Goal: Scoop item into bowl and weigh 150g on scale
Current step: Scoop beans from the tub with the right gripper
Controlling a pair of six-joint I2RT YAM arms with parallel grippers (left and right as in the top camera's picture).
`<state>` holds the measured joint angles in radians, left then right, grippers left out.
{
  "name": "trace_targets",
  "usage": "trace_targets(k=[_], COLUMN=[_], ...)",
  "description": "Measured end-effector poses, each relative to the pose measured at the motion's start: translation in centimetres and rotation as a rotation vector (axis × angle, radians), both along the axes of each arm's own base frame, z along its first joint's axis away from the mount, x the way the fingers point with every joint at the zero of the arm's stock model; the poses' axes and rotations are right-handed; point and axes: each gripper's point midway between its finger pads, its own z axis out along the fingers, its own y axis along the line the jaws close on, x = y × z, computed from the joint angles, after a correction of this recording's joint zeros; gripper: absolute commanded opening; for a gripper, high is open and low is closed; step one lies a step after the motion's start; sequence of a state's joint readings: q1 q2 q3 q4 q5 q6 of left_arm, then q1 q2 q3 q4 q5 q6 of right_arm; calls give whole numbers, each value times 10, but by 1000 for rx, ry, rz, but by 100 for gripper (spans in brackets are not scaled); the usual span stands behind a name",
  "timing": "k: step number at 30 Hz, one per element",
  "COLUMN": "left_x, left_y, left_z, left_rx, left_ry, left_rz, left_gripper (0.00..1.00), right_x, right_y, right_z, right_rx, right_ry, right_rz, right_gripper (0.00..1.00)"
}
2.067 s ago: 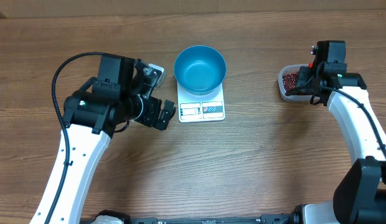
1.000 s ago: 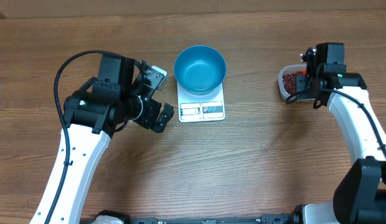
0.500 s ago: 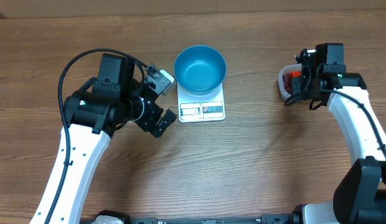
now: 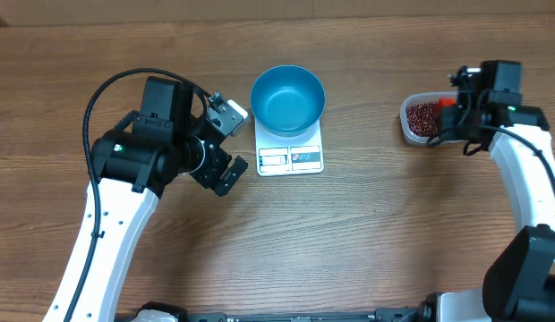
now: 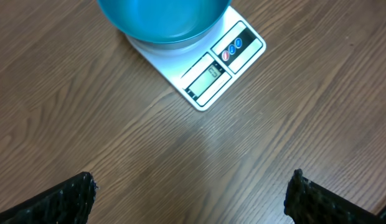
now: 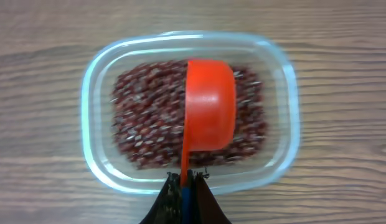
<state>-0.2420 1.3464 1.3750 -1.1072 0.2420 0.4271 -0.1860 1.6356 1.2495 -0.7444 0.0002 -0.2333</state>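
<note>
Main risk is spillage on the carry: tub (image 6: 93, 93) sits far right on the bench (image 4: 367, 233), well apart from the bowl (image 4: 287, 100) at centre, so a heaped scoop has a long way to go and any wrist roll drops beans onto the wood. R pincer (image 6: 185, 186) is fully closed on the very end of the orange scoop (image 6: 208, 102) handle, a thin purchase, so I'd expect the scoop to pivot in the grip once it's loaded or when it digs in. Tub looks light and thin-walled; push the scoop in too flat and it prob slides or tips rather than filling. Second risk is overshooting the target, since a full cup adds a lot at once, so go w/ partial scoops near the end. Can't read the scale (image 4: 291, 159) display from either view, so can't tell if it's tared w/ the bowl on; check that first. Bowl sits toward the back of the scale and hangs over its rear edge, so a knock from the scoop could shift it. L pincer (image 5: 193, 186) is wide open, holding nothing, just left of the scale w/ its cam on the display. Beans (image 6: 143, 118): small, dark red-brown, loose shallow layer over the tub floor, all in the tub, none visible in the bowl or the scoop. Scoop cup hangs over the bean layer, right of centre; can't tell if it's touching.
</note>
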Motion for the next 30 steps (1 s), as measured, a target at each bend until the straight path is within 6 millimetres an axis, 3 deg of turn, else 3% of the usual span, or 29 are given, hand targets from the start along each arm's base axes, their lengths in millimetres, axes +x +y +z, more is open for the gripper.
trace_targets(k=[7, 22, 30], left_x=[5, -1, -1], left_y=[3, 6, 7], left_z=[10, 10, 10], left_rx=[16, 30, 33], left_ry=[-35, -8, -8], left_rz=[11, 14, 16], left_gripper=[100, 100, 100], right_x=[-2, 2, -1], right_y=[-21, -12, -10], right_z=[3, 3, -18], right_rx=[-5, 36, 53], right_ry=[-9, -22, 39], right_rz=[-49, -20, -3], right_gripper=[4, 4, 4])
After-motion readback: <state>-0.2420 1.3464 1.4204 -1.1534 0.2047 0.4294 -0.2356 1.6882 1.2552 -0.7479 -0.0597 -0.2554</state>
